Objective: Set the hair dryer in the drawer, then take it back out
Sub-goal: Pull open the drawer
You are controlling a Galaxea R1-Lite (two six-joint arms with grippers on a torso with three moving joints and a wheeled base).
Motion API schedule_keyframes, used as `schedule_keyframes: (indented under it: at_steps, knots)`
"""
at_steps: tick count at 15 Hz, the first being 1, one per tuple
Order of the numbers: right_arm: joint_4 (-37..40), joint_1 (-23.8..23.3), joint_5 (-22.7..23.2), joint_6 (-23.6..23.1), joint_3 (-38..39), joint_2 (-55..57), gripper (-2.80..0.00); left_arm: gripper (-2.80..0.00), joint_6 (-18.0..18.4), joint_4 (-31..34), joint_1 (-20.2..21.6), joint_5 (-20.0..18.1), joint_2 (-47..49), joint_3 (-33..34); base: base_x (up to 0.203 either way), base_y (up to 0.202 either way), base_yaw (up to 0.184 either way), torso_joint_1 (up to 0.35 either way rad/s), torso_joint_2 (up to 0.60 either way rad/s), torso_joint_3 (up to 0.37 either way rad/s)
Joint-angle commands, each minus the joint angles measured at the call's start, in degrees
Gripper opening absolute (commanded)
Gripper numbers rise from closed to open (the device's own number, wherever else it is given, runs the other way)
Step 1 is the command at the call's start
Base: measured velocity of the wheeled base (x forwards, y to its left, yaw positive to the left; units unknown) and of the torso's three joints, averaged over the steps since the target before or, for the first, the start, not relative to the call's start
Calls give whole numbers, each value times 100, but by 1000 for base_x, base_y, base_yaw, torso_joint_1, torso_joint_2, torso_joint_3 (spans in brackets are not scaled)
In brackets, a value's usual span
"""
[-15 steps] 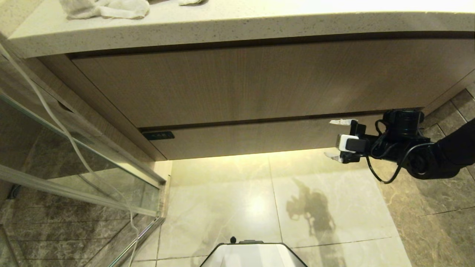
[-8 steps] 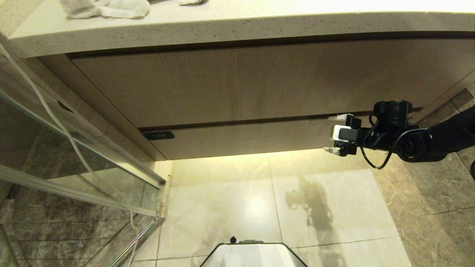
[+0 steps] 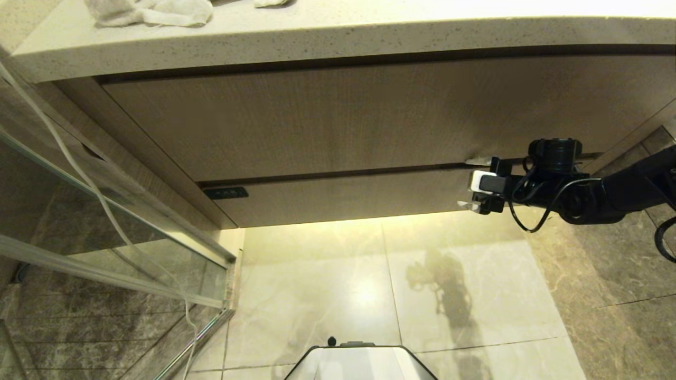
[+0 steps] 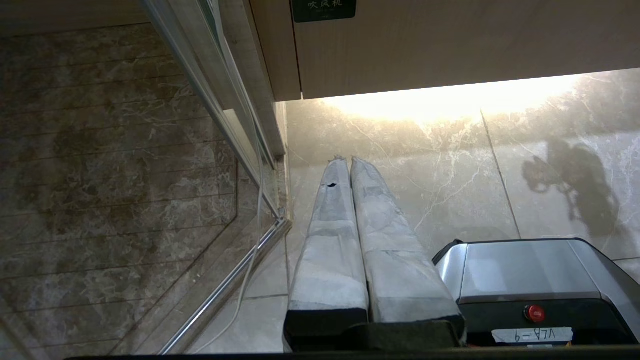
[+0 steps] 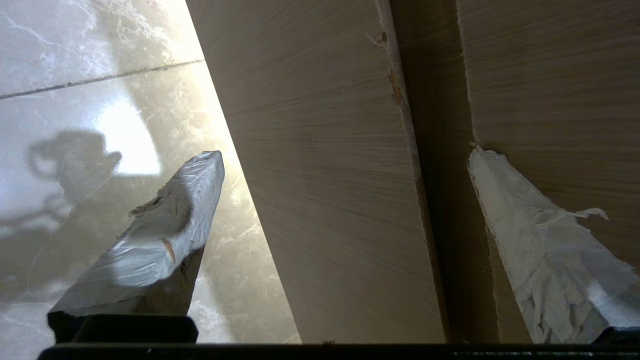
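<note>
Head view: right gripper (image 3: pixel 468 182) at 3 o'clock, jaws wide, straddling the closed drawer (image 3: pixel 348 198) strip front under the taller front panel (image 3: pixel 343 116). Towel (image 3: pixel 150 11) on countertop (image 3: pixel 338 37) at 11. Hair dryer not visible.

Left wrist: left gripper (image 4: pixel 347 162) fingers together, over floor (image 4: pixel 450 165), glass door (image 4: pixel 115 150) at 9.

Right wrist: fingers (image 5: pixel 165 225) either side of the strip front, holding nothing.

Head overhead—wrists close, sharing floor (image 3: pixel 369 274).
</note>
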Motion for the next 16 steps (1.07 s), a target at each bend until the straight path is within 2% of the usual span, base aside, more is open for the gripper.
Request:
schedule_keyframes:
  at_steps: [1,16]
  knots:
    - [38,-2,11,-43,-48,92,0,-280,0,-1,0,0,0,0,0,0,0,0,0,0]
    - [46,2,3,-38,-409,504,0,-280,0,-1,0,0,0,0,0,0,0,0,0,0]
